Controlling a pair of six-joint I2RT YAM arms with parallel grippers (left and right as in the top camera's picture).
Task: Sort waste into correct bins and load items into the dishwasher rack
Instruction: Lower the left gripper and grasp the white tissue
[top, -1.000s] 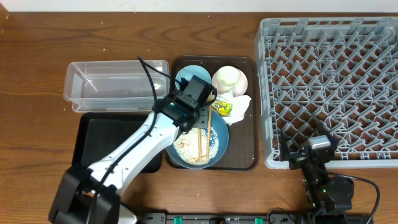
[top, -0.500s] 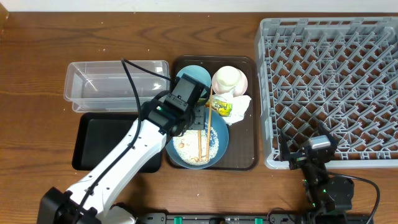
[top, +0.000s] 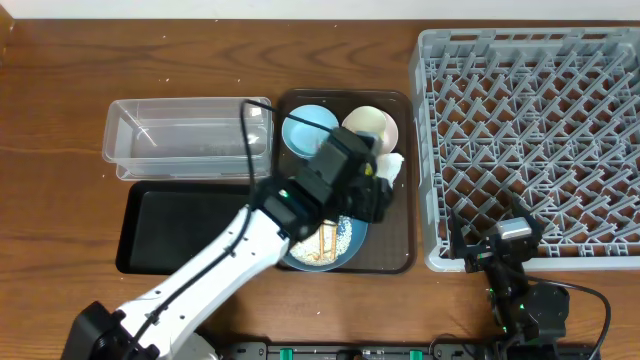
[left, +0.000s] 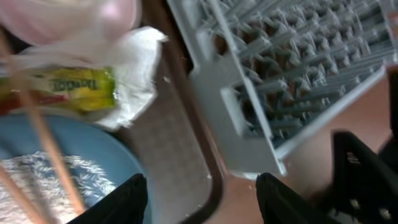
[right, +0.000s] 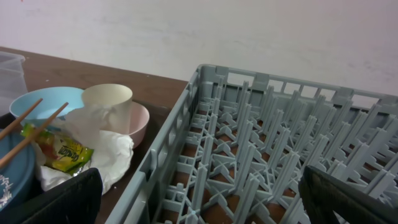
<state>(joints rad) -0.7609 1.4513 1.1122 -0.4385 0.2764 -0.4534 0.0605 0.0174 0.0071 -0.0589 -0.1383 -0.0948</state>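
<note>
**Left arm swings across to the rubbish, jaws opening**

A second ago the left gripper (left: 200, 182) was over by the light blue bowl (top: 303, 130). It has now crossed to the right side of the brown serving tray (top: 398, 250), and its jaws have spread as it went. They stand well apart with nothing between them. From its wrist camera, the yellow-green wrapper (left: 69, 87) lies on the crumpled white napkin (left: 135, 67), just beyond the rim of the dark blue bowl (left: 93, 177). That bowl holds the rice (left: 37, 180), and the chopsticks (left: 42, 140) are propped across it.

I take this as lining up for a first grab at the waste (the wrapper looks the likelier target, though the napkin is right under it).

Nothing is sorted yet. The clear tub (top: 185, 135) and black tray (top: 175, 225) hold nothing, and so does the dishwasher rack (top: 535, 130). The white cup (top: 368, 124) sits in the pink bowl (top: 391, 131).

The right gripper (right: 202, 199) waits at the rack's near corner, jaws wide and holding nothing.
</note>
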